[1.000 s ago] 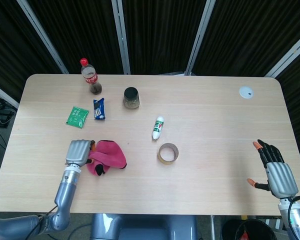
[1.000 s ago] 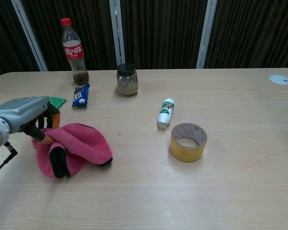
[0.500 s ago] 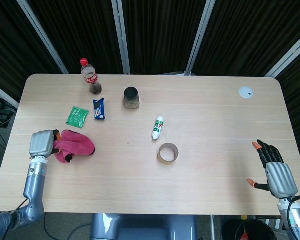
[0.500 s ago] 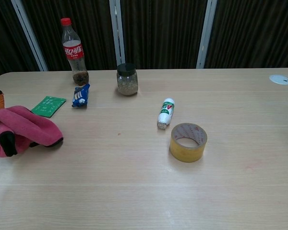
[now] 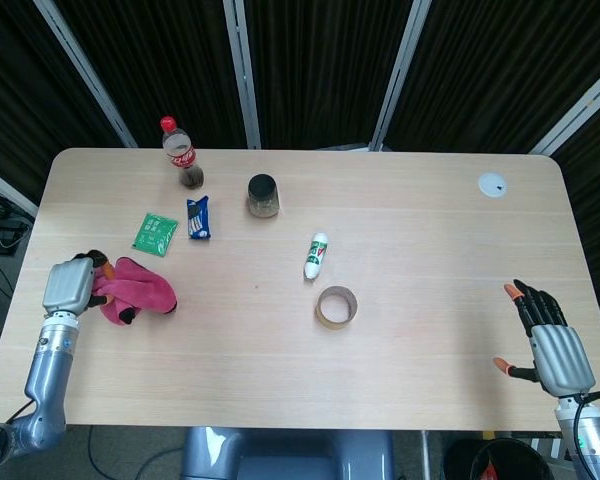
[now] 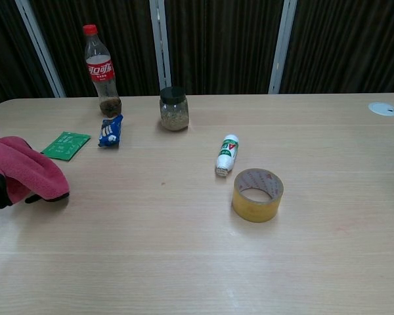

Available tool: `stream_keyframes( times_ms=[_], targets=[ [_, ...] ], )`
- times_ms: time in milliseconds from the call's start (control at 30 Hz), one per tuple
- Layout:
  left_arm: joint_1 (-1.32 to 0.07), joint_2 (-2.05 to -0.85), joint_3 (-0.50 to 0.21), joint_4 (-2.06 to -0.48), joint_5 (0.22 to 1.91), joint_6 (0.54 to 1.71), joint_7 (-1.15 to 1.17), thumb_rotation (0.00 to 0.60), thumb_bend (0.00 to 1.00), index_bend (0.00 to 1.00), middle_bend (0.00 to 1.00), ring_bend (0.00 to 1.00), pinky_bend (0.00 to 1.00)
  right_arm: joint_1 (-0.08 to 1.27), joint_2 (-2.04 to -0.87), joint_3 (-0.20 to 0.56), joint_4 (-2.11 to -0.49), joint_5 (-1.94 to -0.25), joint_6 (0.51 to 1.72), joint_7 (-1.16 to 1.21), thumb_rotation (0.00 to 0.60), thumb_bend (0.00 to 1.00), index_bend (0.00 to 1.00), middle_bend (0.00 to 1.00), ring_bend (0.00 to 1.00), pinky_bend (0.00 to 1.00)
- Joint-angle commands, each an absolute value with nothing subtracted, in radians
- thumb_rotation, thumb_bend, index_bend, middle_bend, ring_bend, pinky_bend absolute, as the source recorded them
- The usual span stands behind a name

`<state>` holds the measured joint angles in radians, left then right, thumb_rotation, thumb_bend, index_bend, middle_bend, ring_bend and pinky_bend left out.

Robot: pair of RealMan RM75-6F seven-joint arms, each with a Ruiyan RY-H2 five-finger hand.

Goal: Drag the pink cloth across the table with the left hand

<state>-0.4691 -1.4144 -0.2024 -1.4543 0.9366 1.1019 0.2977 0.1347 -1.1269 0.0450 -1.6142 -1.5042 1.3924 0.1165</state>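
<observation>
The pink cloth (image 5: 132, 288) lies bunched near the table's left edge, and in the chest view the pink cloth (image 6: 23, 172) reaches the frame's left border. My left hand (image 5: 70, 286) grips the cloth's left end, fingers curled into the fabric. In the chest view only an orange fingertip shows at the left border. My right hand (image 5: 552, 343) hovers off the table's right front corner with its fingers spread and nothing in it.
A green packet (image 5: 155, 232), a blue wrapper (image 5: 198, 217), a cola bottle (image 5: 181, 154) and a dark-lidded jar (image 5: 263, 195) stand at the back left. A small white bottle (image 5: 315, 255) and a tape roll (image 5: 335, 306) lie mid-table. A white disc (image 5: 492, 184) sits at the back right.
My left hand has pulled the pink cloth leftward across the table, from near the middle-left to the left edge. The right hand has not moved.
</observation>
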Motion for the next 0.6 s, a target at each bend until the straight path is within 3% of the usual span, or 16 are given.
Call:
stream_keyframes(
  times_ms=[33,100,200,433,600],
  targets=[
    [-0.473,-1.418,-0.196,-1.457,0.956,1.107,0.299,0.6,0.26,0.27,0.0,0.0,0.19,0.135,-1.127,0.045,-1.614,-1.504,1.392,0.117,0.6,0.0,0.0,0.0,0.0,0.0],
    [-0.474,-1.421,-0.198,-1.46,0.958,1.11,0.296,0.6,0.19,0.17,0.0,0.0,0.09,0.135,-1.127,0.045,-1.614,-1.504,1.392,0.117,0.6,0.0,0.0,0.0,0.0,0.0],
    [-0.476,-1.425,-0.201,-1.466,0.962,1.116,0.296,0.6,0.12,0.07,0.0,0.0,0.01,0.135,-1.127,0.045,-1.613,-1.505,1.393,0.118,0.6,0.0,0.0,0.0,0.0,0.0],
    [-0.473,-1.412,-0.195,-1.479,0.978,1.128,0.301,0.6,0.1,0.05,0.0,0.0,0.0,0.136,-1.125,0.044,-1.614,-1.505,1.389,0.121,0.6,0.0,0.0,0.0,0.0,0.0],
    [-0.479,-1.413,-0.182,-1.458,0.986,1.146,0.359,0.6,0.0,0.03,0.0,0.0,0.0,0.136,-1.125,0.044,-1.614,-1.506,1.389,0.12,0.6,0.0,0.0,0.0,0.0,0.0]
  ],
)
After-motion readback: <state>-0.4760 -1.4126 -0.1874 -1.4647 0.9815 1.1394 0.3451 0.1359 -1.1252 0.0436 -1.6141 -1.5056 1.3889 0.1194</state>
